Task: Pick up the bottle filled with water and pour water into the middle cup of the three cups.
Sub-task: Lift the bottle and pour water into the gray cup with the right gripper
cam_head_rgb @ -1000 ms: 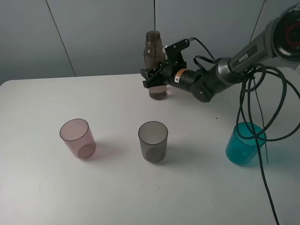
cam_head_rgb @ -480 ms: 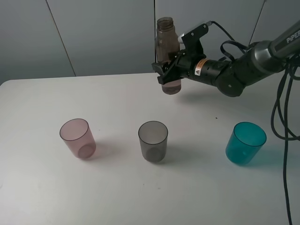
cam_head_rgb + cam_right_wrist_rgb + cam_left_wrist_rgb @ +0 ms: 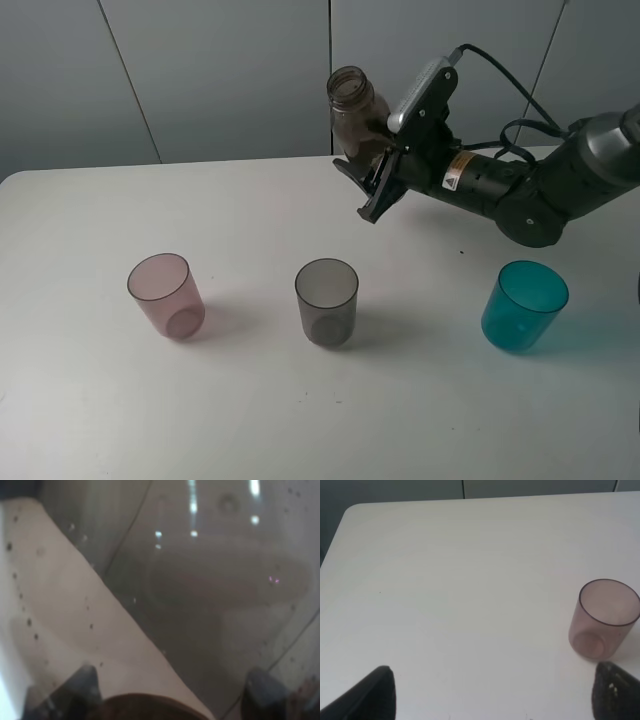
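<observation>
My right gripper (image 3: 377, 165) is shut on the smoky brown-grey bottle (image 3: 354, 122) and holds it in the air above the back of the table, tilted a little to the left, neck up and open. The bottle fills the right wrist view (image 3: 200, 590), between the two fingertips (image 3: 75, 685). The smoky grey middle cup (image 3: 326, 301) stands in front of and below the bottle. The pink cup (image 3: 165, 294) stands at the left and also shows in the left wrist view (image 3: 605, 619). The teal cup (image 3: 523, 305) stands at the right. My left gripper (image 3: 492, 692) is open and empty, its fingertips apart over bare table.
The white table (image 3: 250, 210) runs to a grey wall at the back. The right arm's black cables (image 3: 500, 70) loop above the back right of the table.
My right gripper has lifted the bottle off the table, carried it up and slightly to the right, and rolled so the bottle starts to tilt. The cups have not moved.
</observation>
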Available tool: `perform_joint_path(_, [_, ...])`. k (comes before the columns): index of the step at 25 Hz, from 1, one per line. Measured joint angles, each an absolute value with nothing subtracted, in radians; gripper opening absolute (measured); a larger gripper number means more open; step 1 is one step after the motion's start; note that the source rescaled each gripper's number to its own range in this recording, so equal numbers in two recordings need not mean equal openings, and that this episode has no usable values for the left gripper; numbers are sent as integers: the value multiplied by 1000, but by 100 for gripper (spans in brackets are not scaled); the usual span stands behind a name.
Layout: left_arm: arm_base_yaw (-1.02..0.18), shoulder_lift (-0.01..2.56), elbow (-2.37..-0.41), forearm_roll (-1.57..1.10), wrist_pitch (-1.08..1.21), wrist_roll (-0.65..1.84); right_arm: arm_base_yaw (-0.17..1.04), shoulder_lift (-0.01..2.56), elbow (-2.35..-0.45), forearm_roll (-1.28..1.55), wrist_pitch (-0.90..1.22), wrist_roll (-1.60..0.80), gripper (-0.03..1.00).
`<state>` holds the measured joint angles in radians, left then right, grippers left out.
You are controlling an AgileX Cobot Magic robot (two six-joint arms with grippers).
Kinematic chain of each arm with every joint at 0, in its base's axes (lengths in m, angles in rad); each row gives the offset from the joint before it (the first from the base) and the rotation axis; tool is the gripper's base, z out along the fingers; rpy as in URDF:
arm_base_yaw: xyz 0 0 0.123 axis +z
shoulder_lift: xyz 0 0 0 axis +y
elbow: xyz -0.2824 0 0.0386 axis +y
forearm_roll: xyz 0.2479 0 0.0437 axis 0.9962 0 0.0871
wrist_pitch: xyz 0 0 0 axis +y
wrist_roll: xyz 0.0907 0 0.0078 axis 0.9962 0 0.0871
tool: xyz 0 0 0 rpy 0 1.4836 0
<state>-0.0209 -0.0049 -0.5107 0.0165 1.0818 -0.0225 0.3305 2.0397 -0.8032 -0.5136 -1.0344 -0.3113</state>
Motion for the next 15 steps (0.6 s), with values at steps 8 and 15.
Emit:
perform_joint_path(8, [-21, -5, -511, 17, 1082, -22, 331, 2024, -774, -514, -1040, -641, 1])
perform_joint_path(15, [-21, -5, -511, 17, 1082, -22, 331, 2022, -774, -514, -1040, -812, 0])
